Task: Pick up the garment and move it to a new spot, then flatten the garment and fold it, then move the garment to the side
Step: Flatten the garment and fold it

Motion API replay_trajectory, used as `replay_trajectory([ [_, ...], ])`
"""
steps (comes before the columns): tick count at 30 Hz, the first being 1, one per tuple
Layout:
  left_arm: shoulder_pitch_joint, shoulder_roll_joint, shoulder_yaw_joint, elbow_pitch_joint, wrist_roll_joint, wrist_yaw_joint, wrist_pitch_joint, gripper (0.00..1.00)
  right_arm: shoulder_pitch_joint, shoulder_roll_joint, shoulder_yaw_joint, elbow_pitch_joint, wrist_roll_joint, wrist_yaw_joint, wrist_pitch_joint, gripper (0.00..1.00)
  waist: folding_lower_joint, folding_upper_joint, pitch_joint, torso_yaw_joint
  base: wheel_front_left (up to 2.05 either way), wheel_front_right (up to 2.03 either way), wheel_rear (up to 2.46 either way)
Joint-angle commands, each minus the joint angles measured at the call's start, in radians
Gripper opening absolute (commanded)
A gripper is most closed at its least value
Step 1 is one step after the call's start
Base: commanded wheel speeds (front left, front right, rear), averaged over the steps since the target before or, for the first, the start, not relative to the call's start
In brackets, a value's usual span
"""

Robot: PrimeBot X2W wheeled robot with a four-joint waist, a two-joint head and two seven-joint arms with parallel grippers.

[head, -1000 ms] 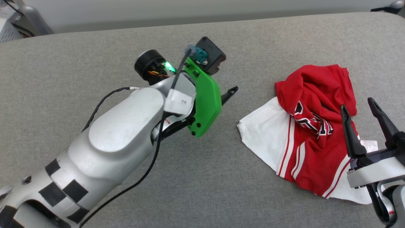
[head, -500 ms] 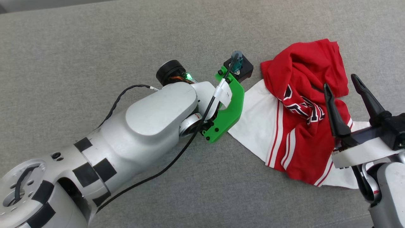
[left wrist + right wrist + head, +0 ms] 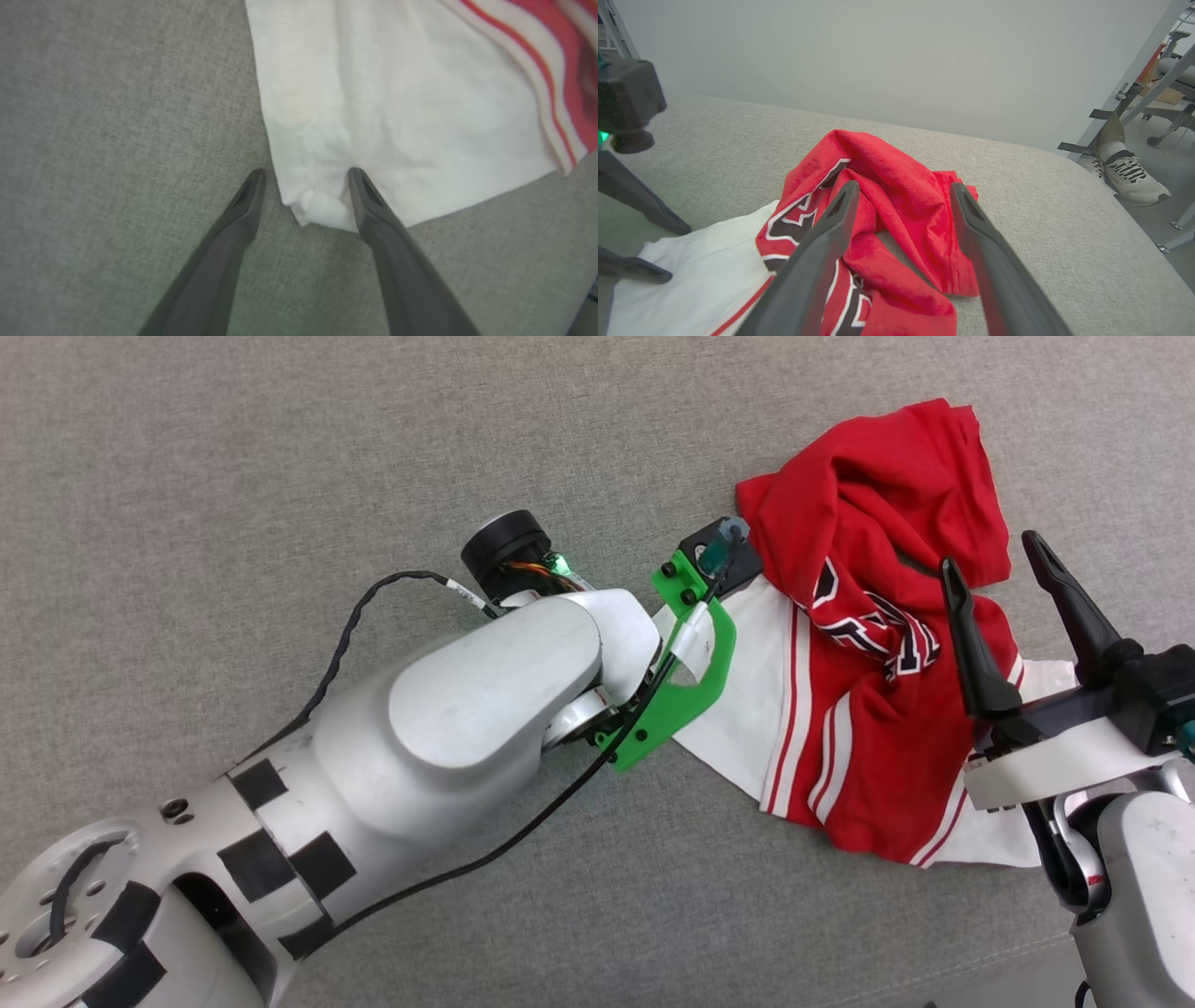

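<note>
- Crumpled red jersey garment (image 3: 868, 709) with white short sleeves, striped trim and black white-outlined lettering, heaped on the grey woven fabric surface (image 3: 280, 476) at 3 o'clock of the head view.
- One white sleeve spread flat toward 9 o'clock from the red heap, another white piece poking out at 5 o'clock.
- Left gripper (image 3: 306, 172) with two long dark fingers, set wide apart astride the sleeve's corner in the left wrist view: one fingertip (image 3: 362, 191) on the white cloth, the other on bare grey surface just beside the hem.
- Nothing pinched yet; sleeve corner slightly bunched between the tips.
- Green plastic bracket (image 3: 705, 700) on the left wrist, over the sleeve's edge in the head view.
- Right gripper (image 3: 990, 553) fully spread and holding nothing, poised over the garment's 3 o'clock side.
- In the right wrist view, the garment's red folds (image 3: 896, 210) between its fingers; contact with the cloth impossible to tell.
- Pale trainer of a person (image 3: 1129, 175) on the floor at 3 o'clock of the right wrist view, well apart from the surface.
</note>
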Motion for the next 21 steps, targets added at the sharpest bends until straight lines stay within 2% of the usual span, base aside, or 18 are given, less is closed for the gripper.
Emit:
replay_trajectory([
  [1,0.109,0.014,-0.046,0.03,0.003,-0.004,0.019,0.0,-0.02,0.001,-0.004,0.001,-0.005,-0.001,-0.009,1.0,0.0,-0.0001,0.0,0.003,0.0,0.0,0.0],
  [8,0.097,-0.01,-0.046,0.027,0.008,-0.004,-0.07,0.0,-0.002,-0.015,-0.02,0.011,-0.014,-0.001,-0.009,1.0,0.0,-0.0001,-0.052,0.049,0.0,0.0,0.0],
  [12,0.057,0.004,-0.045,0.004,-0.054,-0.004,-0.217,0.0,0.024,-0.03,-0.03,0.018,-0.022,-0.001,-0.009,1.0,0.0,-0.0001,-0.103,0.081,0.0,0.0,0.0],
  [16,0.032,0.066,-0.039,-0.035,-0.142,-0.004,-0.337,0.0,0.054,-0.038,-0.044,0.022,-0.022,-0.001,-0.009,1.0,0.0,-0.0001,-0.151,0.11,0.0,0.0,0.0],
  [21,0.066,0.206,-0.031,-0.101,-0.211,-0.004,-0.432,0.0,0.092,-0.041,-0.054,0.024,-0.021,-0.001,-0.009,1.0,0.0,-0.0001,-0.196,0.136,0.0,0.0,0.0],
])
